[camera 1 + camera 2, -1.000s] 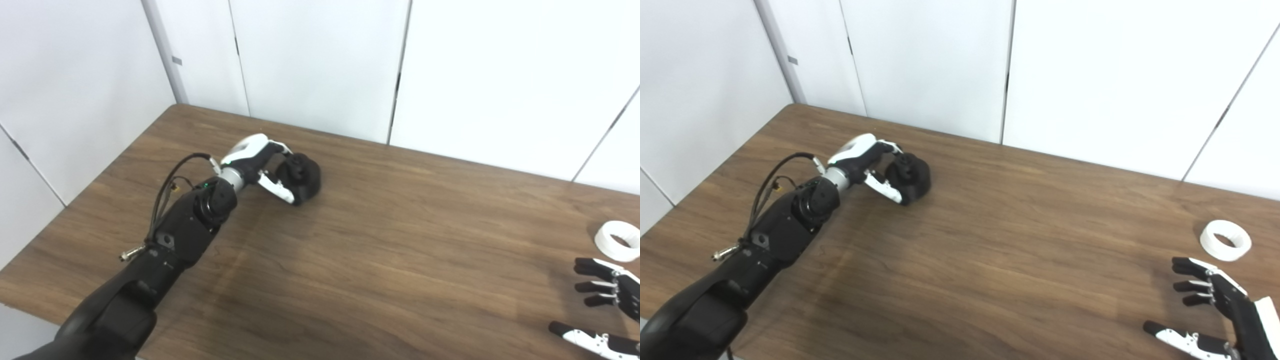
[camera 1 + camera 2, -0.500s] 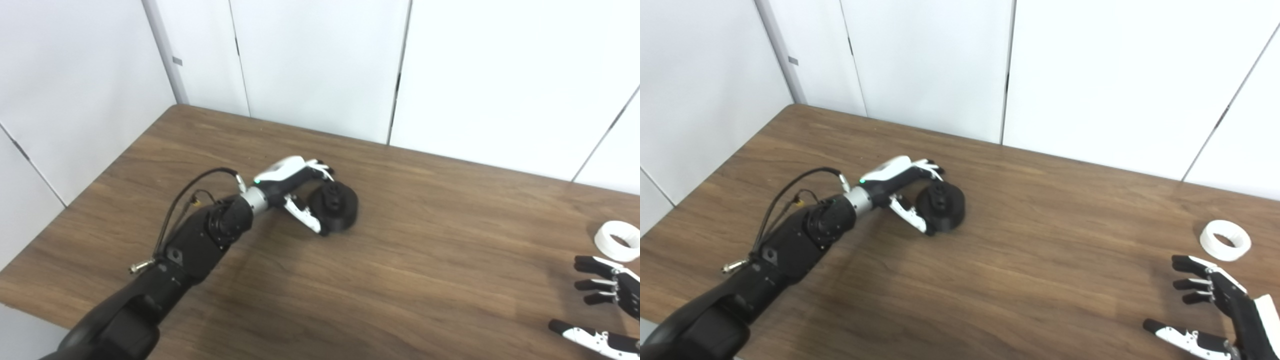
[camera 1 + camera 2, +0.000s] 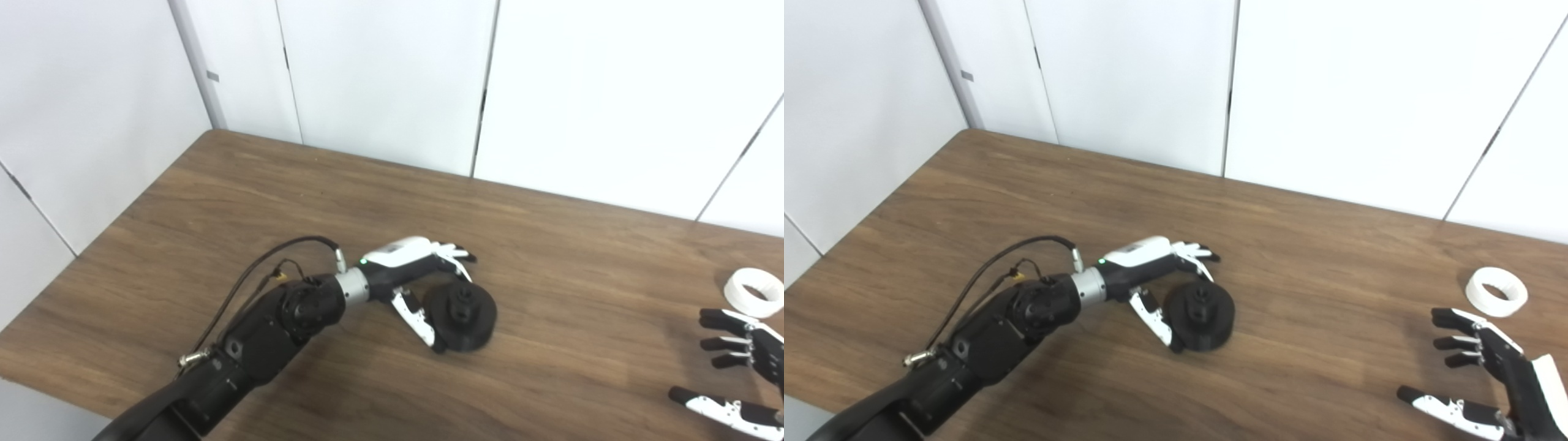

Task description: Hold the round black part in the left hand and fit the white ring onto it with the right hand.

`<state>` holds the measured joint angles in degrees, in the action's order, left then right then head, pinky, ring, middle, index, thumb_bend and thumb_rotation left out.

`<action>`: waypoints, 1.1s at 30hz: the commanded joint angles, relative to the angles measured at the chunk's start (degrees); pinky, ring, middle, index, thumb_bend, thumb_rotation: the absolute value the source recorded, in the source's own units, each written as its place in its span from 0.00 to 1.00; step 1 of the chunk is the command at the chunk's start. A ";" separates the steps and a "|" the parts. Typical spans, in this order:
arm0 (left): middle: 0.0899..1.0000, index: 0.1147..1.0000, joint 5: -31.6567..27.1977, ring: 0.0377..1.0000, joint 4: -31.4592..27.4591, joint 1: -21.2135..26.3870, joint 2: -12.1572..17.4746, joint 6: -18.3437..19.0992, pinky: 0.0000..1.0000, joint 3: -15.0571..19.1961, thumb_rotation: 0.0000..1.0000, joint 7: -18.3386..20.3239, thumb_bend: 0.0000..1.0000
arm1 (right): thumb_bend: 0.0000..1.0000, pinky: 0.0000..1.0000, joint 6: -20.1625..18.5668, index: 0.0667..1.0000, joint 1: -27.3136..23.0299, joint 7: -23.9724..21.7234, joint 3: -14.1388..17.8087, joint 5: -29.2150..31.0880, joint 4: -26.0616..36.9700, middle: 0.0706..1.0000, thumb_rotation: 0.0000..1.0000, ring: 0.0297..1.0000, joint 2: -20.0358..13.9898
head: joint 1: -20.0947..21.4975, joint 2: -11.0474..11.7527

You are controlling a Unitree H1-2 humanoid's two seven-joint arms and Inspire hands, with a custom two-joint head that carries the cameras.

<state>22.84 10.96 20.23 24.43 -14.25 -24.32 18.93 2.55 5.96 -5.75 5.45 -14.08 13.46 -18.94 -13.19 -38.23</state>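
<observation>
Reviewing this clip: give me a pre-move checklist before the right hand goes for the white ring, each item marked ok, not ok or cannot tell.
1. Left hand has the round black part between thumb and fingers: ok.
2. Part lifted off the table: cannot tell; it looks low against the wood.
3. White ring lying flat and free on the table: ok.
4. Right hand open, fingers apart, holding nothing: ok.
5. Right hand on the ring: not ok; it is near but apart from it.
6. Table between ring and part free of other things: ok.
</observation>
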 commanded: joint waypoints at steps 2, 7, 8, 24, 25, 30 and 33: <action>0.94 0.42 0.96 1.00 -2.31 -0.56 -1.25 -0.97 1.00 -1.81 0.08 2.18 0.52 | 0.72 0.55 1.08 0.72 -1.77 0.28 0.26 0.58 1.85 0.73 0.06 0.64 -0.75 | 0.00 -0.10; 0.94 0.42 0.90 1.00 -3.66 -1.22 -2.83 -2.07 1.00 -4.00 0.08 3.22 0.52 | 0.71 0.56 1.01 0.72 -1.83 0.39 0.00 0.05 2.20 0.73 0.06 0.64 -0.61 | 0.59 -0.27; 0.94 0.42 0.71 1.00 -3.44 -1.35 -3.13 -2.66 1.00 -4.21 0.08 3.18 0.52 | 0.71 0.55 1.02 0.72 -1.84 0.41 -0.05 -0.02 2.26 0.73 0.06 0.64 -0.59 | 0.74 -0.32; 0.94 0.42 -1.68 1.00 -4.79 -3.66 -2.83 -5.45 0.98 -4.57 0.08 5.58 0.52 | 0.70 0.53 -0.48 0.71 -2.29 0.91 -1.66 -2.79 4.80 0.71 0.08 0.62 0.80 | 11.74 -3.17; 0.93 0.42 -2.14 1.00 -5.09 -3.77 -2.43 -5.39 0.96 -4.33 0.07 5.89 0.52 | 0.70 0.53 -0.61 0.71 -2.44 0.97 -1.93 -3.18 5.02 0.71 0.06 0.62 1.06 | 13.15 -3.57; 0.94 0.42 -4.56 1.00 -7.19 -4.13 -0.07 -4.37 0.94 -3.23 0.07 8.84 0.52 | 0.70 0.52 -1.45 0.71 -3.61 1.28 -3.61 -5.89 6.44 0.71 0.04 0.61 3.16 | 20.89 -5.35; 0.94 0.42 -5.85 1.00 -7.65 -4.18 1.17 -4.05 0.95 -2.80 0.07 10.34 0.52 | 0.69 0.51 -3.26 0.71 -4.28 0.99 -4.67 -7.54 7.78 0.71 0.01 0.61 4.76 | 25.17 -5.57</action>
<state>17.33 3.54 16.23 24.11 -19.34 -27.25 27.11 -0.62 3.82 -5.70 0.72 -20.93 18.79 -14.33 12.03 -43.77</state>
